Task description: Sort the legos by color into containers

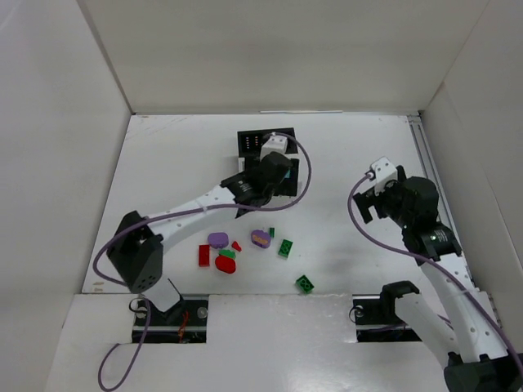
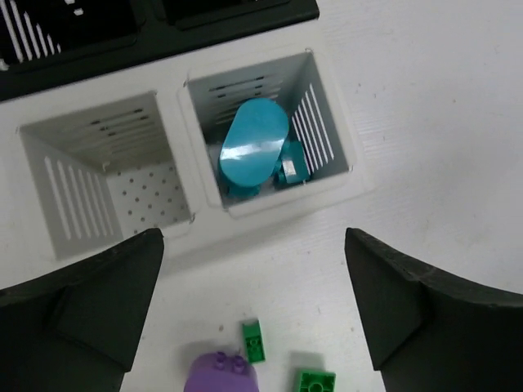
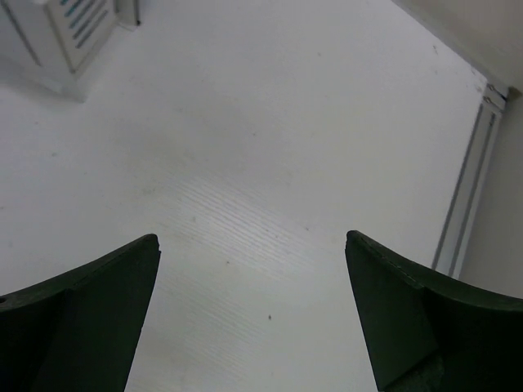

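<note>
From above, the left gripper is hovering over the square black-and-white bin block; red, purple and green plastic legos are lying at its 6 o'clock. Left wrist: jaws gaping empty above a rounded teal lego sitting in a white slatted compartment. Right wrist: the right gripper is gaping wide, empty.

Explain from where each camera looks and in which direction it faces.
Top external: high and behind, looking down on the table; left arm and right arm show.
Left wrist: looks down into a white compartment holding teal legos; open left claw shows.
Right wrist: looks down at table; open right claw shows.
Shared: top external and left wrist both see the purple lego.
</note>
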You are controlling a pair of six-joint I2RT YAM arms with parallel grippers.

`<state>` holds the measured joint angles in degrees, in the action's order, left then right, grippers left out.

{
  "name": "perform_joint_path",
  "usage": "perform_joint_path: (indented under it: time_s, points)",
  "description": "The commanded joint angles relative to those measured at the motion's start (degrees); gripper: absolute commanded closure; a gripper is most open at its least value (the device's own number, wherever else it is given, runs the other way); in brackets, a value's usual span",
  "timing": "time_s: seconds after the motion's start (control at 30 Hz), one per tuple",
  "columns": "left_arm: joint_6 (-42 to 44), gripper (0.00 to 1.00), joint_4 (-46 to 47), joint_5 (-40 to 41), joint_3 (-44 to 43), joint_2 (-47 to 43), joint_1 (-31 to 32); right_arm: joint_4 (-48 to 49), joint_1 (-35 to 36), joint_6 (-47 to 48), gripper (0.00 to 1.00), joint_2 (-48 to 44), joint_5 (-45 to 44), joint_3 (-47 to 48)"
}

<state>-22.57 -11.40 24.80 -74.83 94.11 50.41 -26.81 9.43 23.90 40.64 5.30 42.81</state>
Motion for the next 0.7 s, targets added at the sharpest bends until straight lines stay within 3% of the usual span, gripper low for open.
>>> perform_joint_path:
  time_s: [0.0,0.07,0.2,0.23,0.33,0.5,0.67]
  points:
    - [-6.0,0.06,-0.7,-0.9,5.7,-11.5,0.5,6.5,4.0,5.2,0.0,1.1,10.0,-0.5]
    - [-13.0,0.0,-4.0,0.7,11.0,-17.7,0.5,7.7,8.7,5.9,0.0,2.2,10.5,-1.1]
    - [-25.8,0.0,-13.2,3.9,18.3,-26.5,0.5,10.3,26.9,7.2,0.0,9.3,4.5,0.4]
    - [-28.1,0.0,-15.1,3.9,19.3,-27.7,-0.1,10.8,34.7,7.2,0.0,11.5,2.5,1.3]
    - [-36.1,0.0,-20.6,7.4,23.3,-31.6,-0.7,14.7,43.3,6.7,0.0,20.9,0.7,5.1]
    - [-47.6,0.0,-24.3,10.3,29.1,-37.7,-2.8,18.1,45.0,8.5,0.01,37.6,5.0,12.5]
    - [-51.3,0.0,-24.3,13.5,34.5,-47.4,-4.0,20.6,46.1,8.5,0.01,47.2,5.8,17.3]
